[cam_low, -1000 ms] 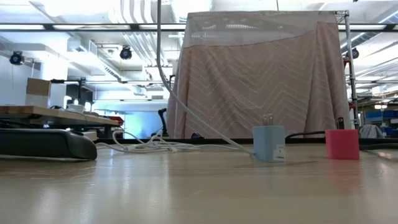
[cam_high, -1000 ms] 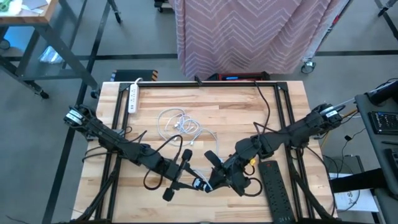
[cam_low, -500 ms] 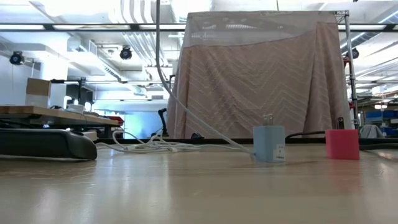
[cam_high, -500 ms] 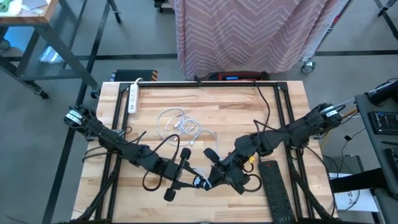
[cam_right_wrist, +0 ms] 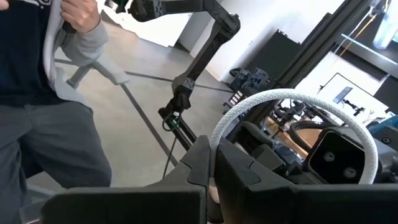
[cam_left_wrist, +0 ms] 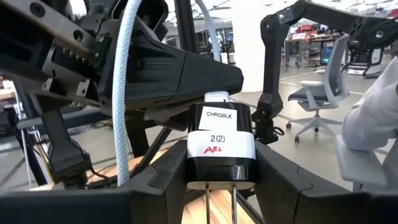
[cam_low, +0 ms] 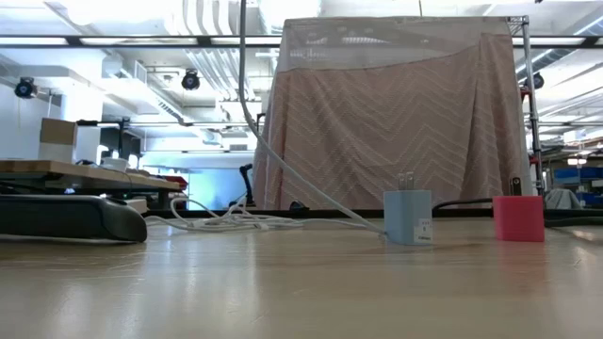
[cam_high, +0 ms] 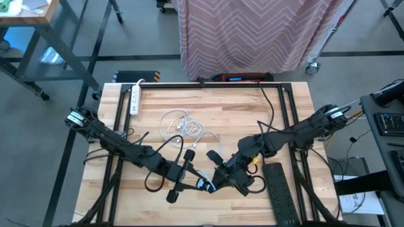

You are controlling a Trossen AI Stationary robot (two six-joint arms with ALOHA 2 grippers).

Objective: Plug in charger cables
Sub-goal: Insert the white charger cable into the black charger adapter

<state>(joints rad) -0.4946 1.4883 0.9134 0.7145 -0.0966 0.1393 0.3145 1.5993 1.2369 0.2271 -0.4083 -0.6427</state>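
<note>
Black charger block [cam_left_wrist: 221, 146] sits clamped in the left gripper [cam_high: 183, 177]; right gripper [cam_high: 215, 173] jaws closed on its cable.

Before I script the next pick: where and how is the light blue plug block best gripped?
Probably by the body of the light blue plug block, from above, with the fingers on its two flat faces below the prongs. It stands upright with the prongs up, and a white cord runs past low on one side, so keep off that side.
</note>
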